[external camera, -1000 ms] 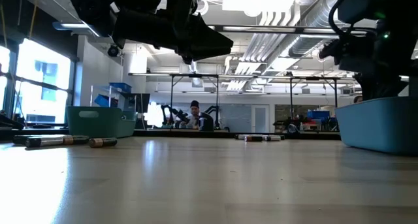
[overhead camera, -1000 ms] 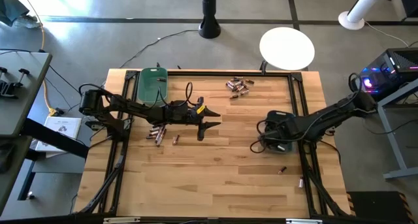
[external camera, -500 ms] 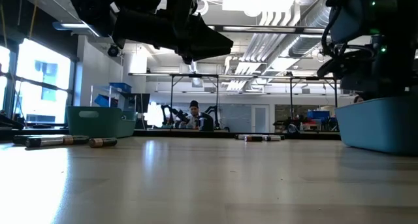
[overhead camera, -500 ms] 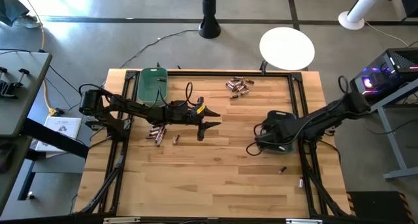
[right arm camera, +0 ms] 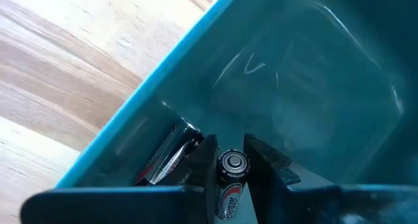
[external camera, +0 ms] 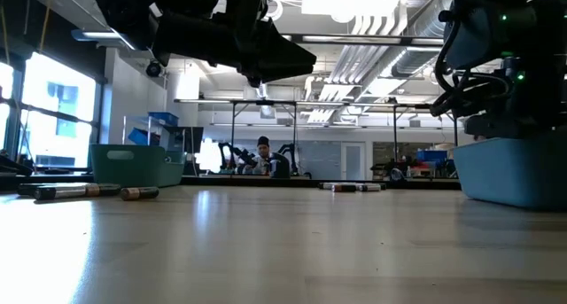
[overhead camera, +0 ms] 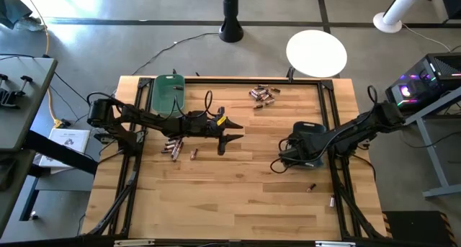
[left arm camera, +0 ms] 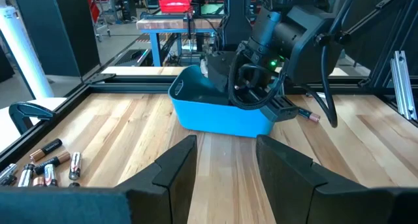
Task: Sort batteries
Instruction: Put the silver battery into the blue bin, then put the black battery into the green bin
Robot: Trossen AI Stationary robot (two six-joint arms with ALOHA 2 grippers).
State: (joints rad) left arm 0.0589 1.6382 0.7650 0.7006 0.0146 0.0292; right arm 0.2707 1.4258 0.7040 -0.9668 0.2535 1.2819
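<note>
The right gripper point(right arm camera: 233, 160) is down inside the blue bin point(right arm camera: 313, 87), fingers narrowly parted around a battery point(right arm camera: 231, 175) standing between them. The left gripper point(overhead camera: 228, 129) hovers partly open, empty, above mid-table.

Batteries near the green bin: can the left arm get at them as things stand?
Probably yes. The batteries lie bare on the wood just beside the left gripper, open and empty above the table; nothing blocks them.
</note>
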